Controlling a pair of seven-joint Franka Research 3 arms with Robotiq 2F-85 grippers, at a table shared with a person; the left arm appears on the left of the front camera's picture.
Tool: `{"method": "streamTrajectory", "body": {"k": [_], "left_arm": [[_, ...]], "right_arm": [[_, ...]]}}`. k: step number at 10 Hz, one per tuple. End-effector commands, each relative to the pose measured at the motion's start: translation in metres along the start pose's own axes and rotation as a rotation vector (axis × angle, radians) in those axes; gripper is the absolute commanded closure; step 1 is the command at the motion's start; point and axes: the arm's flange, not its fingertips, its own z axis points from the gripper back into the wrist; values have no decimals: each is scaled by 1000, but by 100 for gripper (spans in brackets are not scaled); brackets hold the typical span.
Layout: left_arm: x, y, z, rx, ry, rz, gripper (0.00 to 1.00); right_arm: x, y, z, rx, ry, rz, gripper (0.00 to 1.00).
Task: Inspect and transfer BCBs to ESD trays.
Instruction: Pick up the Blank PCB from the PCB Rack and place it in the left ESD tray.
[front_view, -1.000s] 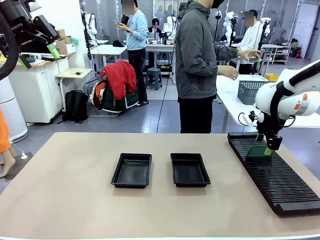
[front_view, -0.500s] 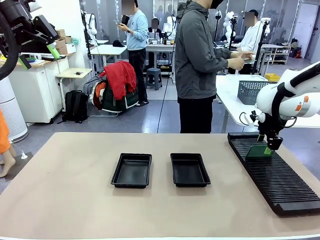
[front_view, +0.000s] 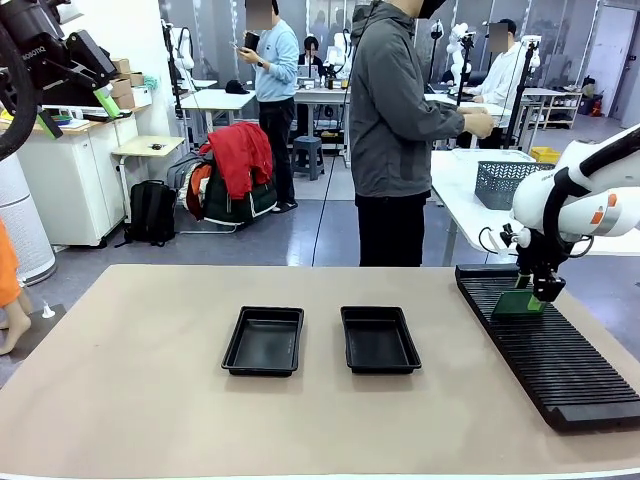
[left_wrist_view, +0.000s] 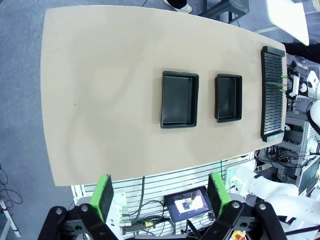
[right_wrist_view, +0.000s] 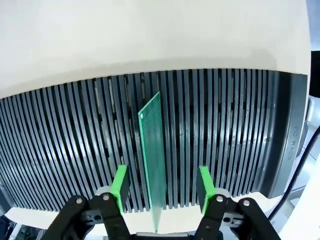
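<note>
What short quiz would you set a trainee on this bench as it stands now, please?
1. How many BCBs stand in the rack?
2. True or false: the pads of the right gripper are pressed against the board.
3. What do the two ESD trays hold? A) one board each B) nothing C) a board in one tray only

Key
1. One, upright in a slot.
2. False: a gap shows on each side of the board.
3. B
</note>
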Motion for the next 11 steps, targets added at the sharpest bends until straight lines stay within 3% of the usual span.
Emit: {"method": "streamTrajectory", "body": {"k": [1, 11], "left_arm": [[-1, 2, 0, 13, 2, -3, 0], [-1, 2, 0, 13, 2, -3, 0]], "right_arm": [[-2, 1, -5, -18, 5, 1, 36], [-4, 3, -11, -19, -6, 6, 73]]}}
